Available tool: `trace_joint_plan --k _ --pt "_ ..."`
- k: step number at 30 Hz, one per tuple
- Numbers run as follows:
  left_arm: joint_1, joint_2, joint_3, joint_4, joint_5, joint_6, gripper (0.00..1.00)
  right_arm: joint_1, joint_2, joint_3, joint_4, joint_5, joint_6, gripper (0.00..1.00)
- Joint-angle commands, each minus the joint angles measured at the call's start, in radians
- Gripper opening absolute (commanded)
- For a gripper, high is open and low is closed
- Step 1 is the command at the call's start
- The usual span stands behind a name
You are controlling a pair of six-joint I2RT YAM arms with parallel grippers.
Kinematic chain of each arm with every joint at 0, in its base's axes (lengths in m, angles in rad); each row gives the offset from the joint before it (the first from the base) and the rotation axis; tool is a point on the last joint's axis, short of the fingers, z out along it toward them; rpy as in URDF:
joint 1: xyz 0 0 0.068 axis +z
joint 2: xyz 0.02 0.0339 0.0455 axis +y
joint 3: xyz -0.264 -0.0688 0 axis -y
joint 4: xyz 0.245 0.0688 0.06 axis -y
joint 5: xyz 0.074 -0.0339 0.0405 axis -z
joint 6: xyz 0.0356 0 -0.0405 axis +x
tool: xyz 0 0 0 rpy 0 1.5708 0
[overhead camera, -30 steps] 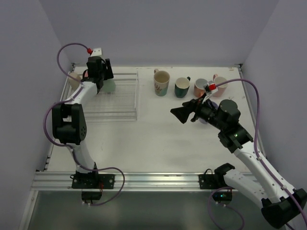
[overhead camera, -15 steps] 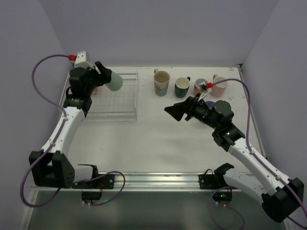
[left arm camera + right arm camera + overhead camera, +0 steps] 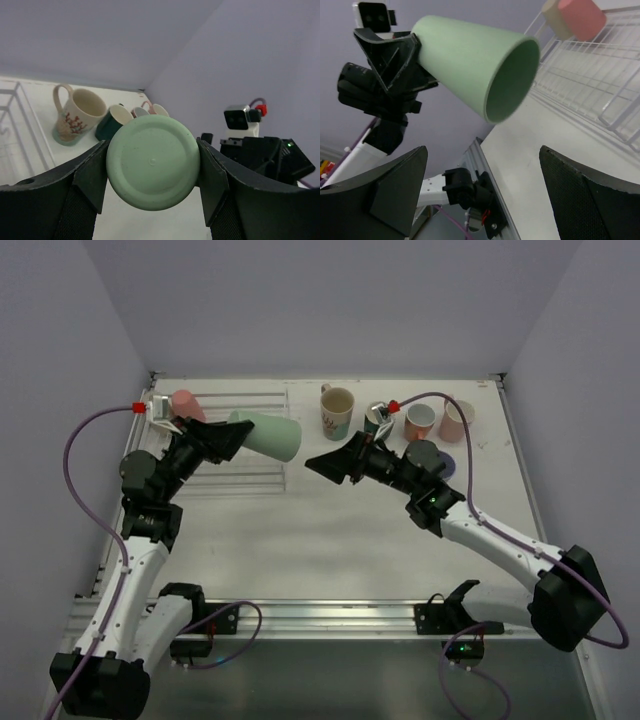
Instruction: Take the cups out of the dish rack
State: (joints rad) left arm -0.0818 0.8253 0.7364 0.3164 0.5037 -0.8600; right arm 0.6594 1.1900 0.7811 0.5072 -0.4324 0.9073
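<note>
Left tool [image 3: 228, 437] clamped on mint cup [image 3: 272, 436] base | right tool [image 3: 325, 462] spread apart, facing cup's mouth, near

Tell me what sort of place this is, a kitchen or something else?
Probably a robot test cell, not a kitchen: lilac walls box in a white table, the left arm and right arm are bolted to its metal rail, and a dish rack and mugs are the props.
</note>
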Motion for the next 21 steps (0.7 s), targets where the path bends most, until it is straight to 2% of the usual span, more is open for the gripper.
trace_joint_plan --k 1,6,10,13,16,19,20,21 --pt "-0.010 -0.032 -0.045 0.203 0.116 -0.185 0.36 0.028 0.040 0.081 0.155 -0.025 0.042 0.96" --pt "-0.021 -0.057 -0.057 0.226 0.137 -0.220 0.37 0.060 0.092 0.115 0.174 -0.022 0.042 0.94" --pt "-0.030 -0.046 -0.068 0.268 0.165 -0.249 0.37 0.066 0.120 0.129 0.215 -0.025 0.059 0.87" --pt "-0.044 -0.048 -0.075 0.271 0.165 -0.252 0.37 0.069 0.132 0.136 0.258 -0.037 0.077 0.77" --pt "-0.065 -0.042 -0.088 0.274 0.157 -0.246 0.38 0.068 0.138 0.148 0.296 -0.055 0.091 0.60" --pt "-0.091 -0.020 -0.095 0.274 0.157 -0.232 0.43 0.069 0.141 0.158 0.304 -0.060 0.097 0.37" --pt "-0.104 -0.018 -0.100 0.276 0.150 -0.226 0.46 0.069 0.138 0.158 0.307 -0.057 0.099 0.25" --pt "-0.108 -0.015 -0.106 0.273 0.145 -0.218 0.49 0.069 0.137 0.155 0.310 -0.055 0.099 0.19"
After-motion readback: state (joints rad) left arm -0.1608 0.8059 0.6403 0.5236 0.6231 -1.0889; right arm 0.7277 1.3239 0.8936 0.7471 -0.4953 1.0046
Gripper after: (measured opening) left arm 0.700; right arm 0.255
